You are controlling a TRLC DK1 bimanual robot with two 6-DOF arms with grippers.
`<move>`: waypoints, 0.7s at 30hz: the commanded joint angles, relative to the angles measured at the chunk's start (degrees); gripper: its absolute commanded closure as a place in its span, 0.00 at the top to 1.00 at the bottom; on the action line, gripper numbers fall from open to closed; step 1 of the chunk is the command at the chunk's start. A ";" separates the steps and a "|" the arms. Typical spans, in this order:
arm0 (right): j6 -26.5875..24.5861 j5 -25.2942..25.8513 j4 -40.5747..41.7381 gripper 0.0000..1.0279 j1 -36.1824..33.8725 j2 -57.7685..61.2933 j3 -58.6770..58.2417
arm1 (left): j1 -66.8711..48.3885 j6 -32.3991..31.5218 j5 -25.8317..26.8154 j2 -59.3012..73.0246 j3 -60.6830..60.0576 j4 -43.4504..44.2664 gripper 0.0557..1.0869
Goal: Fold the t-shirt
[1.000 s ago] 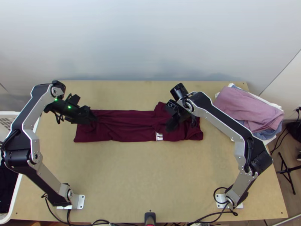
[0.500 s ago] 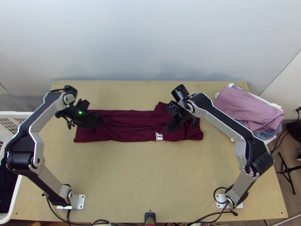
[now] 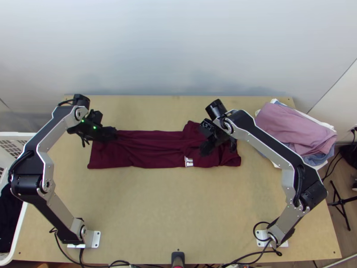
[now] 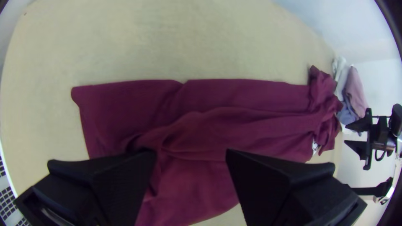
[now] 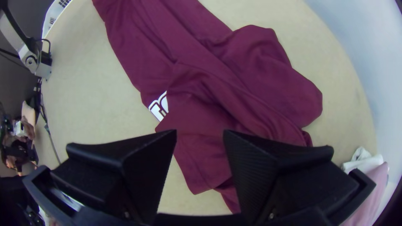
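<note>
Maroon t-shirt (image 3: 151, 154) lies lengthwise near the far edge of the desk (image 3: 165, 214), likely for crosswise folding. Left pincer (image 4: 190, 157) and right pincer (image 5: 200, 136) gape above it, empty.

The t-shirt (image 3: 147, 154) lies crosswise on the table (image 3: 174, 210), nearer its far edge. To the right, at the far right corner, is a pile of clothes (image 3: 288, 123). A laundry basket (image 3: 19, 232) stands left of the table, with clothing (image 3: 6, 219) in it. The left gripper (image 3: 114, 134) is at the t-shirt's left end, the right gripper (image 3: 204, 151) above its right part.
</note>
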 commanded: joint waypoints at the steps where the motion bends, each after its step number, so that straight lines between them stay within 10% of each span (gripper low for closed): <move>1: -0.24 -0.02 0.03 0.52 -0.06 -0.12 0.39 | 2.66 5.84 -7.03 2.14 5.29 0.47 0.79; 11: -0.15 -0.11 -0.15 0.52 0.03 -0.73 -0.49 | 5.83 7.42 -10.46 4.60 19.00 -5.50 0.79; 21: 0.03 -0.11 -0.24 0.52 0.12 -1.61 -1.63 | 11.10 9.79 1.06 1.26 3.53 -15.17 0.79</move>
